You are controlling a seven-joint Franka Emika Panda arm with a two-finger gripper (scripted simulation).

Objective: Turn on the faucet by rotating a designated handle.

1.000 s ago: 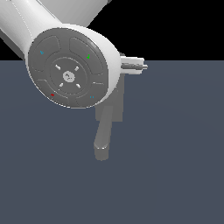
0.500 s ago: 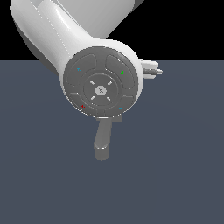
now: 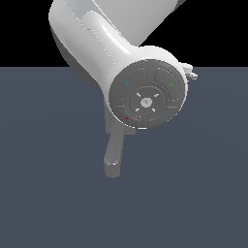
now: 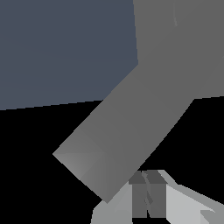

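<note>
In the exterior view only part of the base plate and the thick rounded spout (image 3: 114,157) of the grey faucet show, the spout pointing toward the camera below the arm. The hub, the rest of the base plate and the handle are hidden there behind my arm's round end cap (image 3: 147,100). The wrist view is very close. A straight grey bar with a square end (image 4: 118,131), apparently the handle, runs slantwise from a wider grey faucet body (image 4: 179,48). My gripper (image 4: 148,194) shows only as pale finger parts right beside the bar's end. Its fingers are closed together.
A flat dark blue-grey floor (image 3: 203,193) lies all around the faucet, under a black background. My arm's white link (image 3: 92,38) hangs over the fixture from above on the exterior view's left.
My arm's round end cap has swung toward the exterior view's right and a little lower, covering more of the faucet. The spout has not moved.
</note>
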